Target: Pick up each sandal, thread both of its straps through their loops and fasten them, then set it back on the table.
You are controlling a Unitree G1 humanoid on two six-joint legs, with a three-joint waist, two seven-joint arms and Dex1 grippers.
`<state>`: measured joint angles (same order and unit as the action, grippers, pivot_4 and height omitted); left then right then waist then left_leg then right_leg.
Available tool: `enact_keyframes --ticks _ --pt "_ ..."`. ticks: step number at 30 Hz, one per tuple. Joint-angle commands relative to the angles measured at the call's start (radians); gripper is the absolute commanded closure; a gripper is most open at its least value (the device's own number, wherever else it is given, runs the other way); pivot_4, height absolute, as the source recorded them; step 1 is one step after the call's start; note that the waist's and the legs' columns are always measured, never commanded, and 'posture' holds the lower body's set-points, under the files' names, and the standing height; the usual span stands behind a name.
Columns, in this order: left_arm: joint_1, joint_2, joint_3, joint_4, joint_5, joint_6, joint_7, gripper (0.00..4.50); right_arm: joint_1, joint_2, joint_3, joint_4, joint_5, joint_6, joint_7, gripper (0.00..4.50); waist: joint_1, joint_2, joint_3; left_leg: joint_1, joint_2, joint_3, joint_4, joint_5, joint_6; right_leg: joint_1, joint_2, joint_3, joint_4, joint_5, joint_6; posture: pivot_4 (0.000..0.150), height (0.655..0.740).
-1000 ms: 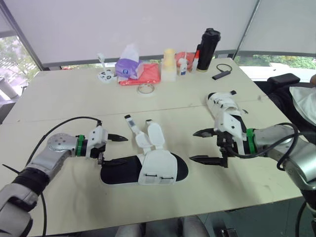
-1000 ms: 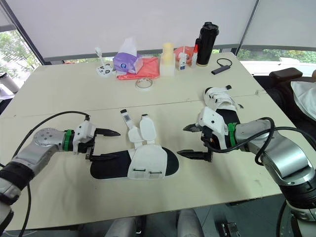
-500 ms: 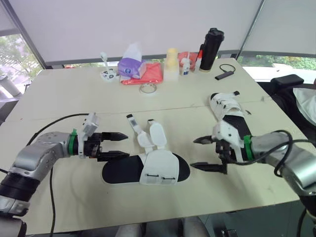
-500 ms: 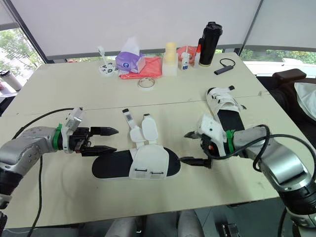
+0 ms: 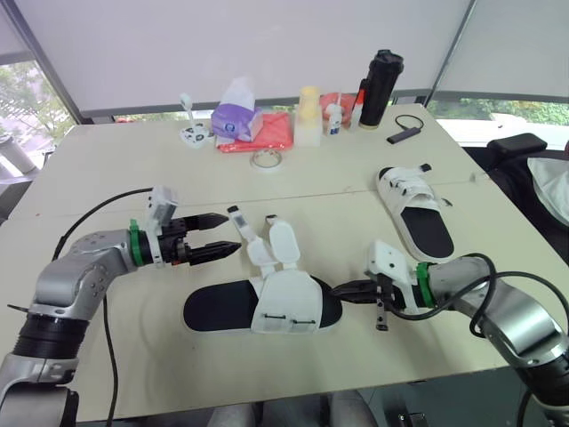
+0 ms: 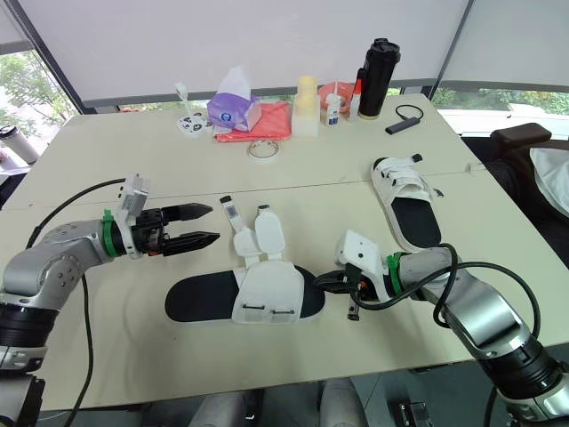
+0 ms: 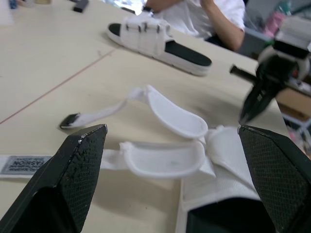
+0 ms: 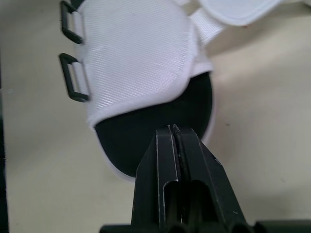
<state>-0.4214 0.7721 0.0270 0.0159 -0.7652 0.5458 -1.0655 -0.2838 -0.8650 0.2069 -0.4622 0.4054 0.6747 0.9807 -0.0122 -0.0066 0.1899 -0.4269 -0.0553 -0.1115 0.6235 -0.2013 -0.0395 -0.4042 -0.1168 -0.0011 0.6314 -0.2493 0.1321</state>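
The unfastened sandal point(image 5: 258, 305) lies mid-table point(image 5: 133, 169). It looks light, with floppy straps point(image 5: 277, 242). The left tool point(image 6: 215, 222) gapes wide beside them. The right tool point(image 5: 342, 291), pinched together, touches the stiffer toe, probably the better hold.

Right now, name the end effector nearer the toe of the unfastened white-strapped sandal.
Right. The right end effector, shut, sits at the toe of the white-strapped sandal; the left end effector hovers open by its straps.

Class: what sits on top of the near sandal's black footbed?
A white upper bearing two black loops; the footbed beneath that upper is covered.
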Motion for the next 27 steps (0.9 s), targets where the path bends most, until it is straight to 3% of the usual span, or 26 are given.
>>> enact_keyframes --ticks 1,5,15,27 --pt "0.008 -0.021 0.05 -0.015 -0.02 0.062 0.032 0.0 0.005 0.029 0.025 -0.024 -0.02 -0.005 -0.021 4.46 0.0 0.0 0.0 0.0 0.0 0.0 0.0 0.0 0.0 0.0 0.0 0.0 0.0 0.0 0.0 0.15 0.74" --pt "-0.014 -0.069 0.087 0.032 -0.053 0.154 0.087 0.0 0.004 0.059 0.053 -0.008 -0.041 -0.007 -0.035 4.46 0.001 0.0 0.0 0.0 0.0 0.0 0.0 0.0 0.0 0.0 0.0 0.0 0.0 0.0 0.0 0.15 0.74" --pt "-0.015 -0.114 0.041 0.105 -0.047 0.32 0.045 0.0 0.02 0.089 0.114 0.057 -0.125 -0.056 -0.041 4.46 -0.002 -0.001 0.0 0.001 -0.001 0.0 0.0 0.0 0.0 0.0 0.001 0.0 0.0 0.0 0.0 0.15 0.74" --pt "-0.128 -0.32 0.136 0.35 -0.087 0.54 0.212 0.0 0.024 0.102 0.132 0.061 -0.169 -0.075 -0.034 4.46 -0.003 -0.003 -0.002 0.002 0.0 0.0 0.0 0.0 0.0 0.002 0.002 0.0 0.001 0.002 0.003 0.15 0.74"
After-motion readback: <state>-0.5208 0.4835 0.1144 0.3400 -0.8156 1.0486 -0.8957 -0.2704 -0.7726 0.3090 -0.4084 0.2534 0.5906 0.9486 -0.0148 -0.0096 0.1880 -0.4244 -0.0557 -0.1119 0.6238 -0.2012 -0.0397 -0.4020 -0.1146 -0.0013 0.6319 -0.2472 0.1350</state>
